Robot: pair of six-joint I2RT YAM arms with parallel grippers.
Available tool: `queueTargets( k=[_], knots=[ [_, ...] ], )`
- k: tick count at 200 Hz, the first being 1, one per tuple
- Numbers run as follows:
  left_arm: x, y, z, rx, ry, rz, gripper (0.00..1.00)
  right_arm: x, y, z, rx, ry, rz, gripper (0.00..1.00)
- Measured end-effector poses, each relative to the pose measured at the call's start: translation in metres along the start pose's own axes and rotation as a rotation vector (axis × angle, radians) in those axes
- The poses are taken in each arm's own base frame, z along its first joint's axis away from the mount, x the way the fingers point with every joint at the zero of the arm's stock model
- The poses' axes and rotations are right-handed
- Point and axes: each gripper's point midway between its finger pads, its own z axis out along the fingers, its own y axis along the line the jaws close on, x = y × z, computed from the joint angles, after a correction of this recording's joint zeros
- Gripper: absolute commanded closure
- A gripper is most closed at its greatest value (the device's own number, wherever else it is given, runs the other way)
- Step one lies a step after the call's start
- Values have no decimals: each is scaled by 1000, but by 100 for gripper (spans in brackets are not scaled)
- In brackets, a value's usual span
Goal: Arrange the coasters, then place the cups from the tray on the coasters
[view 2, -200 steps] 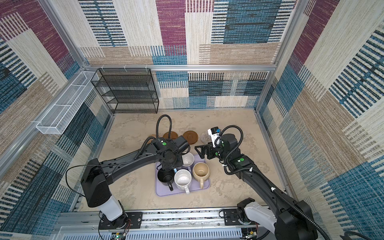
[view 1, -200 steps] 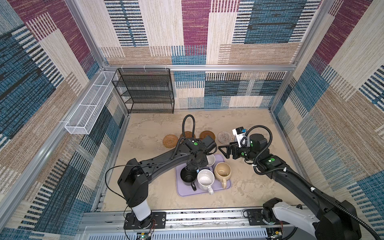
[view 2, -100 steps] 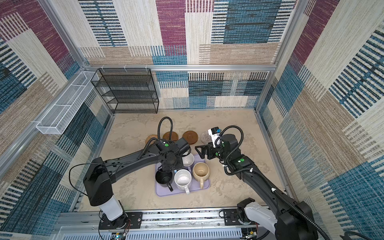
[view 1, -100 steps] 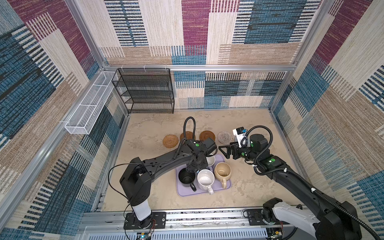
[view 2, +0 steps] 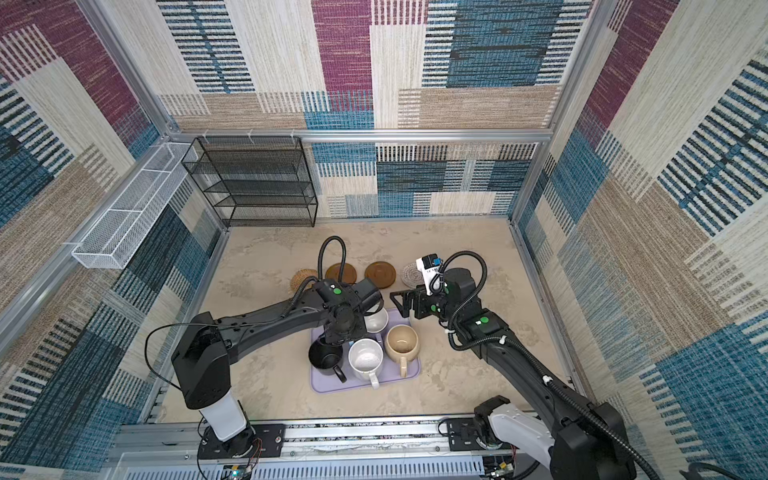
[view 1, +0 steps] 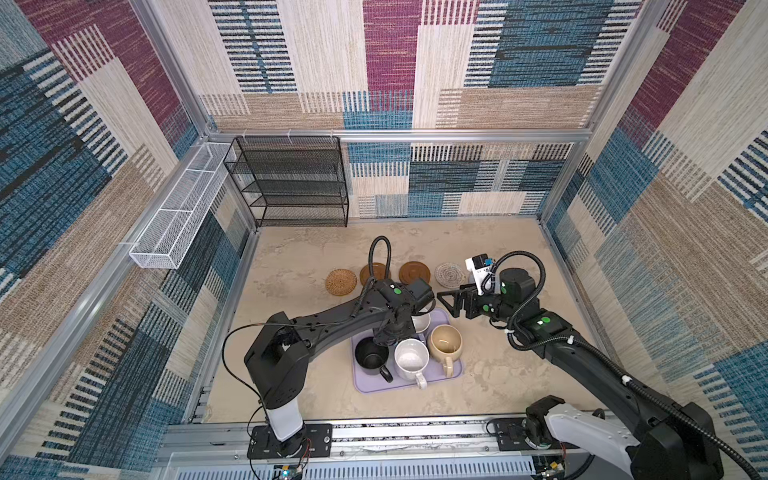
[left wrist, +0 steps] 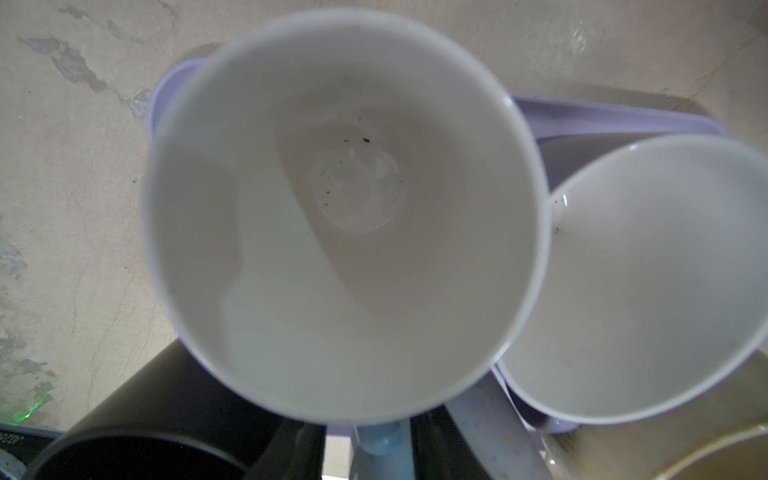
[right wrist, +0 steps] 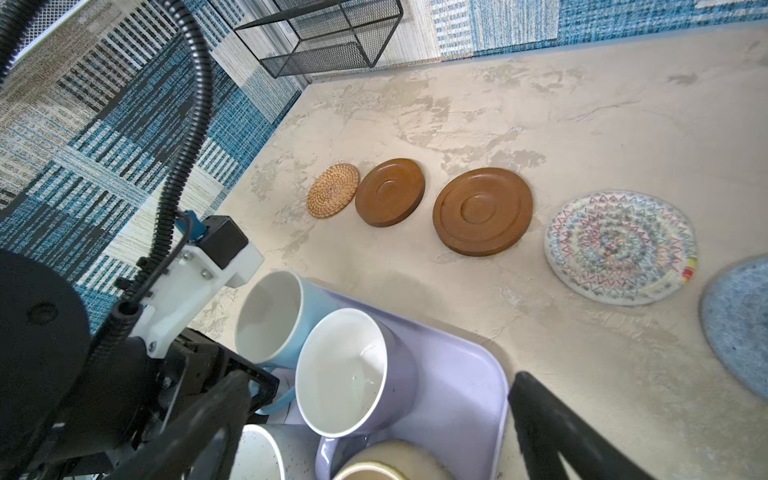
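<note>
**Bench Holdings: One Tray, Five Cups, Five Coasters, Two Claws**

We take the lavender tray (view 1: pixel 374 384), resting on the bench (view 1: pixel 291 266), as our reference for every entry. All five cups stand upright on it.

Cups, near row: along the tray's near edge, left to right in both top views, we count the black cup (view 1: pixel 371 357), the speckled white cup (view 1: pixel 410 358) and the beige cup (view 1: pixel 445 343). Each has its handle turned toward that edge.

Cups, far row: the lavender cup (view 1: pixel 420 322) stands at the tray's far edge. The light blue cup (right wrist: pixel 286 316) stands just beside it at the tray's far left corner. The left arm covers the light blue cup in both top views.

Coasters: these lie flat on the bench in a row beyond the tray's far edge. From left to right we record the rattan coaster (view 1: pixel 340 281), the first brown coaster (view 1: pixel 372 274), the second brown coaster (view 1: pixel 414 273), the white crochet coaster (view 1: pixel 449 274) and the grey-blue crochet coaster (right wrist: pixel 739 328).

Left claw (left wrist: pixel 368 453): it sits low over the tray's far left corner. Its fingers (left wrist: pixel 291 453) stand on either side of the light blue cup's handle. They do not pinch it yet.

Right claw (view 1: pixel 446 301): it hangs above the tray's far right corner with its jaws spread wide and nothing between them.
</note>
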Motion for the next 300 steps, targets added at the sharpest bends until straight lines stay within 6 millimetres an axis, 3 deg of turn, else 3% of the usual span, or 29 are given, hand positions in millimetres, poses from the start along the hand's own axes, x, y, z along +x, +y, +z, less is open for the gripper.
queueTargets(
  k=[54, 73, 88, 173, 249, 300],
  knots=[
    [0, -2, 4, -12, 4, 2, 72, 0, 0, 0, 1, 1, 1, 0],
    [0, -2, 5, -14, 5, 3, 80, 1, 0, 0, 1, 2, 1, 0],
    [-1, 1, 5, -25, 2, 4, 100, 1, 0, 1, 1, 3, 1, 0],
    [-4, 5, -7, -2, -29, -4, 100, 1, -1, 1, 3, 5, 2, 0],
    [-26, 10, -46, 56, -149, 57, 100, 3, 7, 2, -50, 10, -8, 0],
    [-57, 19, -85, 100, -244, 152, 100, -1, 36, 1, -147, 16, -59, 0]
  ],
)
